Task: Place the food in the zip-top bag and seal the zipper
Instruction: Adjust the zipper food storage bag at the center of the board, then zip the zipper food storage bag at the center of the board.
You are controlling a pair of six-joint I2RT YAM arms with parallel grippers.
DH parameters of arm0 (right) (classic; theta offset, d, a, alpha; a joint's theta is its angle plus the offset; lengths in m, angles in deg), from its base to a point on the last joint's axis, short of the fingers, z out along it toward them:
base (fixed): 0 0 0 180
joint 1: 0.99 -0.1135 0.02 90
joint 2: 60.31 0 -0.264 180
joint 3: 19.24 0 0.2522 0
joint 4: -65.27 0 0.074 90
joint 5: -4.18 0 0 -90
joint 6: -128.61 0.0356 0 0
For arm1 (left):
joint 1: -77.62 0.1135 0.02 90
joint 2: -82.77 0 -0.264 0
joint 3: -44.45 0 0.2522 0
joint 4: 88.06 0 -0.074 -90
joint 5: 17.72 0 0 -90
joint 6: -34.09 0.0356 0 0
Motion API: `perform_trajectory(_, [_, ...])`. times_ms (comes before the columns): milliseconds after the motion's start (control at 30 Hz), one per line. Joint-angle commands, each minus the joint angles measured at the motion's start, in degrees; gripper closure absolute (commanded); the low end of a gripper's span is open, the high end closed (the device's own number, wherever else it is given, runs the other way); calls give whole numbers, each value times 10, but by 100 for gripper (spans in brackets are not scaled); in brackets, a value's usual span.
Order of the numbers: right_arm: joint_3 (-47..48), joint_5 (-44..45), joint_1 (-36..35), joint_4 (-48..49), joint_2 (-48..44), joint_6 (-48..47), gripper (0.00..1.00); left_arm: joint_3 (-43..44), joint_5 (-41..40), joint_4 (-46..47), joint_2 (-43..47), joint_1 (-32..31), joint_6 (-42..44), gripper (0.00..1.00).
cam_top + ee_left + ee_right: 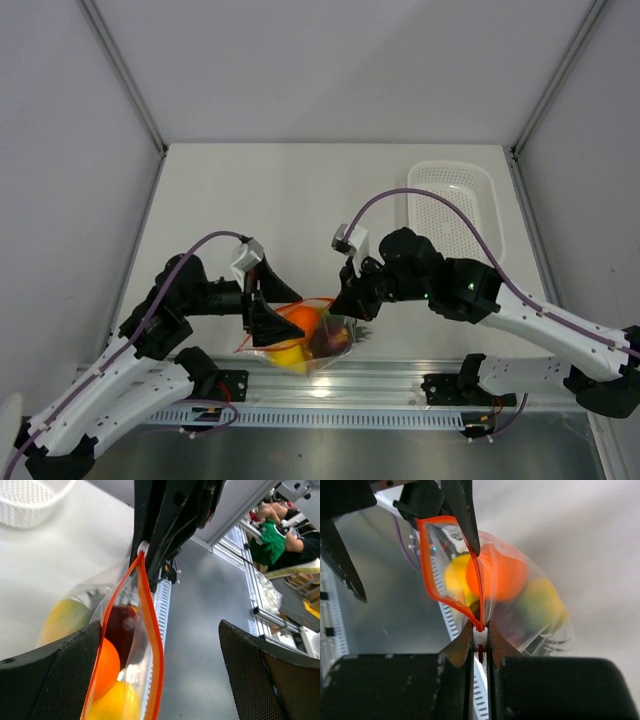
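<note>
So we've got the zip-top bag (pixel 310 340) low centre in the top view, holding an orange (pixel 302 319), yellow fruit (pixel 288 354) and dark red fruit (pixel 328 342). Right gripper (pixel 480 635) pinches its zipper (pixel 424 560); left gripper (pixel 160 647) gapes wide. White perforated basket (pixel 452 166) upper right.

Overhead looks down; close wrist views share the bag (pixel 318 345).

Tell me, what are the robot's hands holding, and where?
The right gripper pinches the zip-top bag at one end of its zipper. The left gripper is open, holding nothing.
</note>
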Motion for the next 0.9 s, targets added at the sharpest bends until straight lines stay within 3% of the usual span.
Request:
perform_trajectory(0, [60,5,-6,2,12,80,100,-5,-54,44,26,-11,23,0])
perform_trajectory(233, [122,32,-24,-37,40,123,100,-1,-184,75,62,-81,67,1])
perform_trajectory(533, [123,29,-40,-45,43,122,100,21,-283,71,7,-178,163,1])
perform_trajectory(700, [128,24,-55,-60,43,109,100,20,-277,83,-10,-183,207,1])
perform_trajectory(867, [120,17,-68,-83,34,94,100,14,-202,91,-10,-183,236,1])
